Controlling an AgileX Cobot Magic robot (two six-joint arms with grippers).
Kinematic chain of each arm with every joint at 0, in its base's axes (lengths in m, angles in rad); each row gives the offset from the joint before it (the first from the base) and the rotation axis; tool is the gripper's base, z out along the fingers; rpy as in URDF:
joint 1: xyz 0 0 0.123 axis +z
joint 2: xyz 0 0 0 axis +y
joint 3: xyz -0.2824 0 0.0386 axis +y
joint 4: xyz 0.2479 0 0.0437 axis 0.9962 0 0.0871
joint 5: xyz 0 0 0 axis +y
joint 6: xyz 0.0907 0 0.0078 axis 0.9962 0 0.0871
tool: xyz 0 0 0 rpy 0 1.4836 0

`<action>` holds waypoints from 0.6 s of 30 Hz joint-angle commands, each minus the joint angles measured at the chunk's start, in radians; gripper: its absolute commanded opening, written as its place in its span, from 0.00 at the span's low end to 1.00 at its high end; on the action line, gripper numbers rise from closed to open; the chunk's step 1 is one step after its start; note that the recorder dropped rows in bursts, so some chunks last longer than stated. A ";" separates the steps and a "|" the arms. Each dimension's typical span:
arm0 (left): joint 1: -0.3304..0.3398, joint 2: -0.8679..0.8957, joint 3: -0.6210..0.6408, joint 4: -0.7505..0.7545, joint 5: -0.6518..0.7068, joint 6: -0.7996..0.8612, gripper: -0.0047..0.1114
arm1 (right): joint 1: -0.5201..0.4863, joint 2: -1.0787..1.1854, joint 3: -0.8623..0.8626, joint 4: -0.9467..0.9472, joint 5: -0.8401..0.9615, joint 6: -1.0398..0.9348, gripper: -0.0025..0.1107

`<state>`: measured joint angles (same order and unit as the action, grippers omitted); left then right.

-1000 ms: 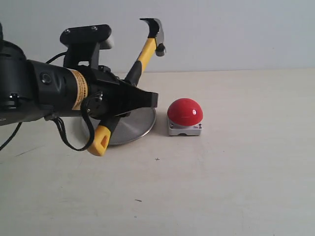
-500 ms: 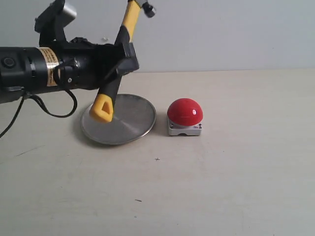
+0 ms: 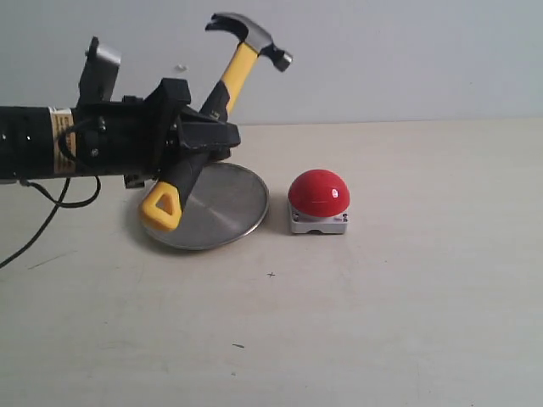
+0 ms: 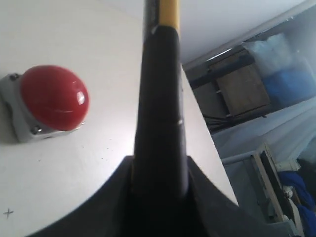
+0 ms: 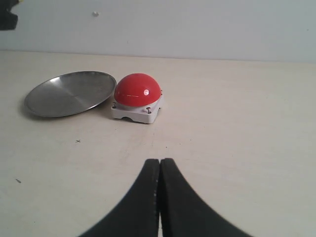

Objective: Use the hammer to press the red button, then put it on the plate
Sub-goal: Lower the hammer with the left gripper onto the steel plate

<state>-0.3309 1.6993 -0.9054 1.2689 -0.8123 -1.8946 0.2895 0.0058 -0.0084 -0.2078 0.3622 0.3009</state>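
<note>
Risk: hammer [image 3: 237,75] head sits high and short of the button [image 3: 318,193], not over the dome. A tilted swing down could glance off the glossy dome or shove its base, and the long lever could twist the handle in the grip. Left gripper [image 3: 209,136] is clenched on the black handle about midway: head above the fingers [image 3: 222,134], yellow end below. Plate [image 3: 231,214] lies just beside the button. Right gripper [image 5: 159,190] is closed and empty, facing the button from well back.

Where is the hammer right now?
Exterior view, left side: the hammer is clamped in the left gripper, tilted above the plate, head up, left of the red button.
</note>
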 commanded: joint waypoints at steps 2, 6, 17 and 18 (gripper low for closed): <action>0.036 0.089 -0.011 -0.035 -0.121 -0.009 0.04 | 0.000 -0.006 0.004 -0.001 0.001 -0.001 0.02; 0.053 0.156 -0.011 -0.047 -0.139 -0.009 0.04 | 0.000 -0.006 0.004 -0.001 0.001 -0.001 0.02; 0.097 0.245 -0.011 -0.040 -0.251 0.033 0.04 | 0.000 -0.006 0.004 -0.001 0.001 -0.001 0.02; 0.100 0.252 -0.011 -0.035 -0.259 0.033 0.04 | 0.000 -0.006 0.004 -0.001 0.001 -0.001 0.02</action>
<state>-0.2419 1.9514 -0.9054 1.2642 -0.9752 -1.8976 0.2895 0.0058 -0.0084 -0.2078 0.3622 0.3009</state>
